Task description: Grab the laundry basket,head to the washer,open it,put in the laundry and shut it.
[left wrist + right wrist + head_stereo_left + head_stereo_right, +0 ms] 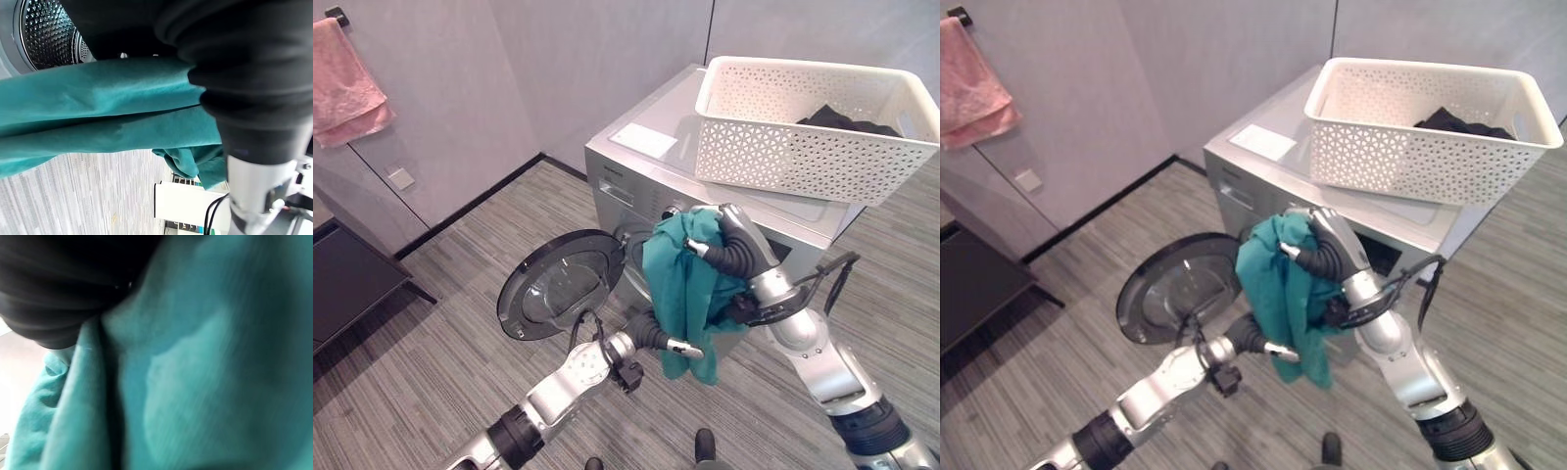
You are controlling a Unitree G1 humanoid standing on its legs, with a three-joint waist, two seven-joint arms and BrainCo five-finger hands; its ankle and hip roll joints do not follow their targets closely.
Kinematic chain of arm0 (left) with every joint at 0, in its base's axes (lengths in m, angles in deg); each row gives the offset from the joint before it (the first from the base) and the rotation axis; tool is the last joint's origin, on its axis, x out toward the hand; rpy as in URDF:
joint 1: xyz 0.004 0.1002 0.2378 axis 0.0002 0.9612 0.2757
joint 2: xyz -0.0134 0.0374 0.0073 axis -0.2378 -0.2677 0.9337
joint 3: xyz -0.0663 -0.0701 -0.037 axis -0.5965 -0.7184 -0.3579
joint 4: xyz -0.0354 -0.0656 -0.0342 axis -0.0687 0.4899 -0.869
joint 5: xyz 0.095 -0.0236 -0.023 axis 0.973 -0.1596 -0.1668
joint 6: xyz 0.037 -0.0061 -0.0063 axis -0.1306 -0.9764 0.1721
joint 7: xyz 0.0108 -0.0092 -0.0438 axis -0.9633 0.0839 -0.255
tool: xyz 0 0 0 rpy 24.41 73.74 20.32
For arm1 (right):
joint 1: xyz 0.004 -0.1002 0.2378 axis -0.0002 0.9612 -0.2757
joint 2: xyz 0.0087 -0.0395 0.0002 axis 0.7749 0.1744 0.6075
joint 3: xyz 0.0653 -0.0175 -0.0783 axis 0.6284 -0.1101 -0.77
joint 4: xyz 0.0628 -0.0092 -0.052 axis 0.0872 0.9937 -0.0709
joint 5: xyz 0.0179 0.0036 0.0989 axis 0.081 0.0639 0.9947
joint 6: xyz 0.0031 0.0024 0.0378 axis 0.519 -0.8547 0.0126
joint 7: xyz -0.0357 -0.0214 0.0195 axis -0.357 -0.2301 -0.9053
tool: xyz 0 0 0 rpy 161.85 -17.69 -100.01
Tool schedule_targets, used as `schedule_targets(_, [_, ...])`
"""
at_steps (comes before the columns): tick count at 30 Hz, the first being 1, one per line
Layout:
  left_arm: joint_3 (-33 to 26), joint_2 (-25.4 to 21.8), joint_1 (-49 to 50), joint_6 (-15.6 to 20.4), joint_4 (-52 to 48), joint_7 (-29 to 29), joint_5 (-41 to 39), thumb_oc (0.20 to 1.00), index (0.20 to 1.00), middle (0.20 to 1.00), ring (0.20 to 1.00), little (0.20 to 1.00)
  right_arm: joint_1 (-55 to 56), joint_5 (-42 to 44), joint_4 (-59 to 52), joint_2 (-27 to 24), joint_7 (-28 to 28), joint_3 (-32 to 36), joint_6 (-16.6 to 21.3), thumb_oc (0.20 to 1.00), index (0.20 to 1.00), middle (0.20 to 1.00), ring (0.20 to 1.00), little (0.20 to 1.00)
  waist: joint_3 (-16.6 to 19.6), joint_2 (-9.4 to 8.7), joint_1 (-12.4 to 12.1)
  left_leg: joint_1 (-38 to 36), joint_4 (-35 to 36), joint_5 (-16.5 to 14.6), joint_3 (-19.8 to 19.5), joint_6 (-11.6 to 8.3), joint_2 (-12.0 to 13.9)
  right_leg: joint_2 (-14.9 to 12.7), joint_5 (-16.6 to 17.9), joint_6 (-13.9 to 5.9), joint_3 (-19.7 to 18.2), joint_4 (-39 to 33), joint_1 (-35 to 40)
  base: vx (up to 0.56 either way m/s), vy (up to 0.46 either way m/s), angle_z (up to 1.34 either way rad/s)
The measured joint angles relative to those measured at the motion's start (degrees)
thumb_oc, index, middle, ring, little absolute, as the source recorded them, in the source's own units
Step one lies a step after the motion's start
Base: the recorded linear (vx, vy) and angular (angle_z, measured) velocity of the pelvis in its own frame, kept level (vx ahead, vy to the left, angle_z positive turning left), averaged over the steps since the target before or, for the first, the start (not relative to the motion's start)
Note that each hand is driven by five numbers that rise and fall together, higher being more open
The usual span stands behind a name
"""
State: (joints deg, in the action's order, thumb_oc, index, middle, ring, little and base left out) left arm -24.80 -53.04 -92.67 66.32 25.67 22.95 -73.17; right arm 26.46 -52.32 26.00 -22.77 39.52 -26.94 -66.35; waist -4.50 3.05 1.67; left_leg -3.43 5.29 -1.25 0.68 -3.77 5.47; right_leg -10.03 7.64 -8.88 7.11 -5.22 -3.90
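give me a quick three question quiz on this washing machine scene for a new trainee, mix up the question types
1. True or false: the washer door is shut.
2. Where does the white basket stand? A) on the floor B) on top of the washer C) in the drum
3. Fill in: the teal garment, held up at the washer's front by the right hand alone, hangs toward the ____.

Key: 1 false; 2 B; 3 floor. The basket holds dark laundry.
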Motion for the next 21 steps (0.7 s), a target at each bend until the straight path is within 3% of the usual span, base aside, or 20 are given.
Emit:
schedule_targets(3, [0.21,1.88,-1.86,0.36,1.71,-2.47,1.28,1.000,1.000,1.000,1.000,1.000,-1.10,1.48,0.43,0.98,-1.35,-1.93,-0.41,0.200,0.200,0.200,0.200,0.200,-0.05,-0.07,0.98,0.32,0.00,0.01,-0.03,-0.01,0.03,0.01,0.01,0.01,0.00,0.19,-0.23,0.00,0.000,0.00])
schedule_targets(13, [-1.00,2.43,-2.75,2.03,1.72,-7.41,1.67,1.000,1.000,1.000,1.000,1.000,-2.24,3.87,0.43,1.50,-3.61,-2.09,-0.42,0.200,0.200,0.200,0.200,0.200,-0.50,-0.74,0.99,0.36,0.00,0.01,0.01,-0.01,0.10,0.06,0.00,0.00,-0.07,-0.16,-0.30,0.00,0.000,0.00])
schedule_targets(14, [-1.28,2.40,-2.77,2.11,1.72,-7.89,1.80,0.915,0.915,0.915,0.915,0.915,-2.26,3.94,0.46,1.66,-3.84,-2.09,-0.42,0.200,0.200,0.200,0.200,0.200,-0.52,-0.77,0.99,0.34,0.00,0.00,0.01,-0.01,0.11,0.06,0.00,0.00,-0.06,-0.22,-0.26,0.00,0.000,0.00])
schedule_targets(15, [-1.66,2.43,-2.74,2.16,1.73,-8.06,1.80,0.498,0.498,0.498,0.498,0.498,-2.29,4.02,0.47,1.84,-4.07,-2.09,-0.42,0.200,0.200,0.200,0.200,0.200,-0.52,-0.77,0.98,0.31,0.00,0.00,0.02,-0.01,0.11,0.06,0.00,0.00,-0.06,-0.17,-0.25,0.00,0.000,0.00])
schedule_targets(16, [-2.24,2.40,-2.72,2.49,1.73,-8.92,1.80,0.200,0.200,0.200,0.200,0.200,-2.30,4.61,0.47,2.14,-4.67,-2.08,-0.41,0.200,0.200,0.200,0.200,0.200,-0.52,-0.77,0.97,0.31,0.00,0.00,0.02,-0.01,0.12,0.09,0.00,0.00,-0.06,-0.02,-0.24,0.00,0.000,0.00])
schedule_targets(21, [-3.71,2.26,-2.54,2.67,1.73,-9.97,2.27,0.200,0.200,0.200,0.200,0.200,-2.31,5.04,0.53,2.39,-4.74,-2.10,-0.41,0.200,0.200,0.200,0.200,0.200,-0.52,-0.78,0.85,0.18,0.00,0.00,0.02,-0.01,0.11,0.08,0.01,0.01,-0.06,0.18,-0.13,0.00,0.000,0.00])
